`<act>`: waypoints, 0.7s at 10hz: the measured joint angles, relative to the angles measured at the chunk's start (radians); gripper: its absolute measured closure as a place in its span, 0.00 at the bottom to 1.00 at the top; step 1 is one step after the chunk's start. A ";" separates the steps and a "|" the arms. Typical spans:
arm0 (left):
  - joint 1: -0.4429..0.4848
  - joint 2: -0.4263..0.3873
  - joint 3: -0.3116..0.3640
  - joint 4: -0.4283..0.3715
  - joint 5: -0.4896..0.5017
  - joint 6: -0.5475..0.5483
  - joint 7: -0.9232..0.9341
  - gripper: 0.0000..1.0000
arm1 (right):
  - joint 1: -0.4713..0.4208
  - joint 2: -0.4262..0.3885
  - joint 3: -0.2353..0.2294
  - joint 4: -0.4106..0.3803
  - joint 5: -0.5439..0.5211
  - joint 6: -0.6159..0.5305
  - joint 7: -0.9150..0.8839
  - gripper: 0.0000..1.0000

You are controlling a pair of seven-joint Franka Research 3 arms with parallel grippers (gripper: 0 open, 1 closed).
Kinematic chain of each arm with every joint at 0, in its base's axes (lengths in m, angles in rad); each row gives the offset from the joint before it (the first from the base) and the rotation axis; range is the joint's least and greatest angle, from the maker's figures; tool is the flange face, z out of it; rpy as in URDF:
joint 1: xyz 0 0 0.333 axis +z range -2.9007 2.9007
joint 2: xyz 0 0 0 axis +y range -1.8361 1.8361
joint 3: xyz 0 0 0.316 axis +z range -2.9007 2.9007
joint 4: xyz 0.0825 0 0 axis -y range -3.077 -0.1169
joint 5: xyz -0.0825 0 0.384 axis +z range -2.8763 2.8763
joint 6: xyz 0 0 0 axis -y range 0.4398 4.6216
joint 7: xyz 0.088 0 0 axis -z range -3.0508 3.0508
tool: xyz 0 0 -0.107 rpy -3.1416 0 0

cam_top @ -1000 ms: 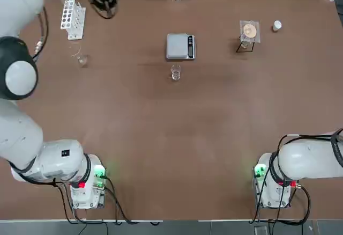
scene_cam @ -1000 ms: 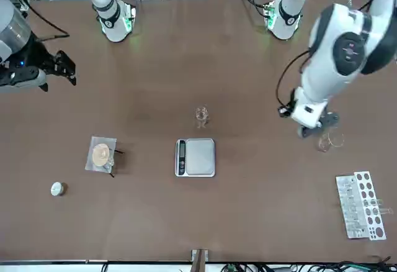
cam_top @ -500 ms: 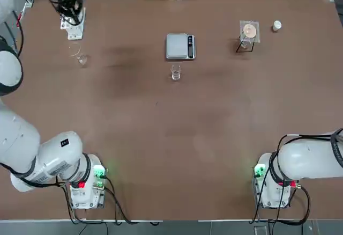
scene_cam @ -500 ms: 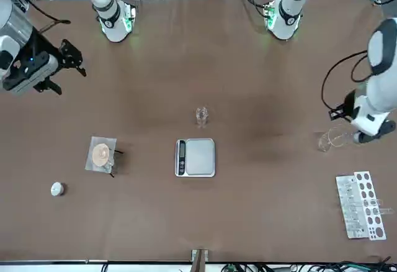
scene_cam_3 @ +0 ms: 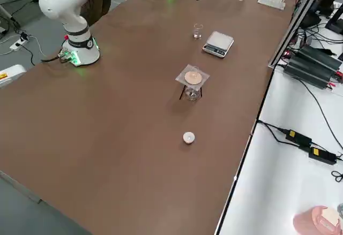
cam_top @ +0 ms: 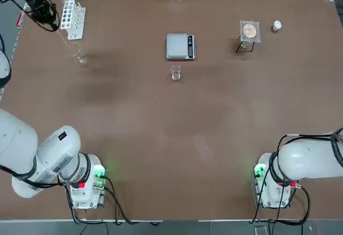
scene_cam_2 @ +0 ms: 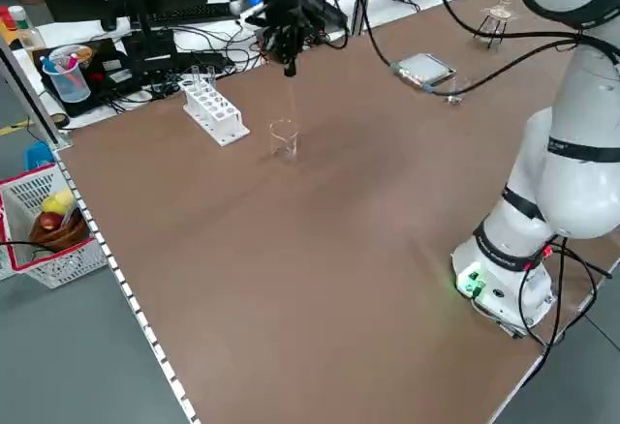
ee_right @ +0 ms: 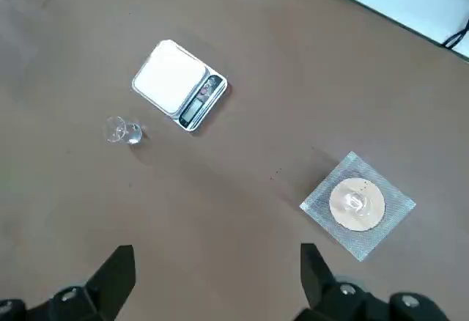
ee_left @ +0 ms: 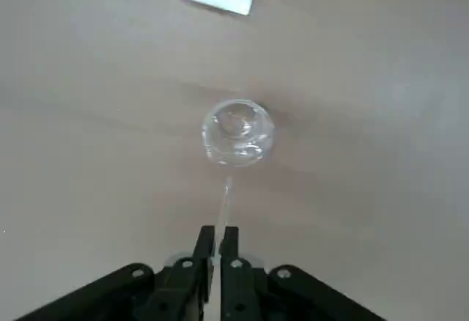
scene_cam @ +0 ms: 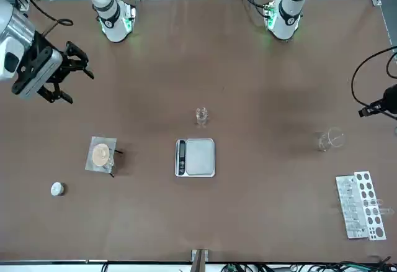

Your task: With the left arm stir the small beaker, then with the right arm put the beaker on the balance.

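Note:
The small beaker (cam_top: 176, 73) (scene_cam: 201, 115) (ee_right: 121, 130) stands upright on the brown table, just on the robot's side of the balance (cam_top: 180, 46) (scene_cam: 195, 158) (ee_right: 179, 84). Neither gripper is near them. My left gripper (cam_top: 48, 20) (scene_cam_2: 289, 66) (ee_left: 217, 233) hangs at the table's far left corner, shut on a thin glass rod (ee_left: 225, 196). The rod points down at a larger glass beaker (cam_top: 79, 57) (ee_left: 237, 132). My right gripper (scene_cam: 73, 73) (ee_right: 216, 277) hovers high over the right side of the table, open and holding nothing.
A white test-tube rack (cam_top: 72, 16) (scene_cam_2: 215, 114) stands beside the larger beaker. A small tripod with a mesh square and tan disc (cam_top: 249, 31) (scene_cam: 102, 155) and a white-capped bottle (cam_top: 276, 26) (scene_cam: 57, 189) sit at the far right. Cables and boxes lie beyond the far edge.
The left arm has swung outward to the robot's left, carrying its gripper past the larger beaker toward the table's left edge. The right gripper has drifted slightly inward.

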 joint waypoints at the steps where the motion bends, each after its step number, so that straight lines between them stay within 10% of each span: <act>1: 0.014 0.014 0.000 -0.003 -0.008 0.013 0.009 0.93 | 0.000 0.000 -0.001 -0.001 0.001 0.001 -0.019 0.00; 7: 0.014 0.087 -0.003 -0.006 -0.019 0.079 0.009 0.93 | 0.015 0.010 0.006 -0.144 0.163 0.210 -0.376 0.00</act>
